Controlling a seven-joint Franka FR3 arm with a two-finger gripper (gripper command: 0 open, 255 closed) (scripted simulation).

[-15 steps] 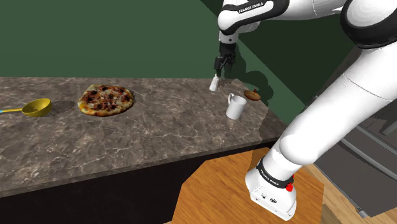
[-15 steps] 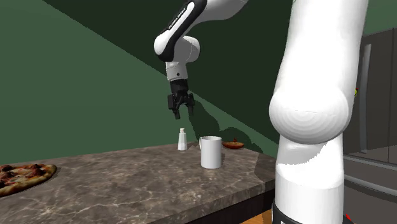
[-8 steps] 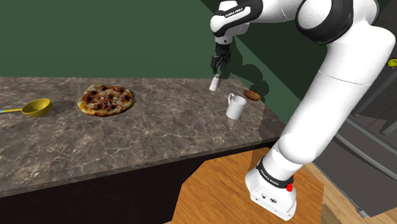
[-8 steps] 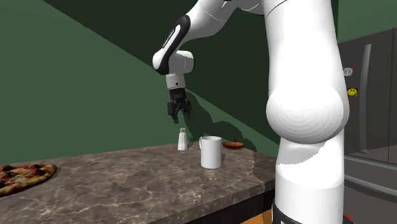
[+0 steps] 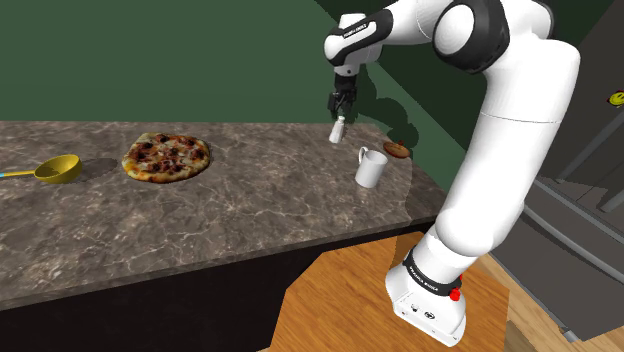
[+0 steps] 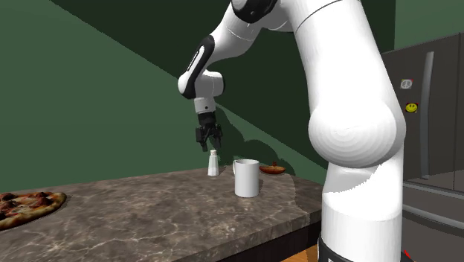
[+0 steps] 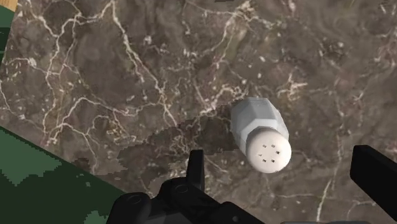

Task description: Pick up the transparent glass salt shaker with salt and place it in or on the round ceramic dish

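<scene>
Counter [image 5: 250,210] bears one shaker [image 5: 338,130], one dish [image 5: 397,150], one mug [image 5: 371,168].

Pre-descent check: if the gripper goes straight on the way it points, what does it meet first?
Probably the salt shaker: it stands upright on the counter right under the open gripper, slightly off-centre.

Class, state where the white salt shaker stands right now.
In the shoulder view, the white faceted salt shaker stands on the marble counter by the green wall, below the black tool, behind and left of the white mug.
</scene>
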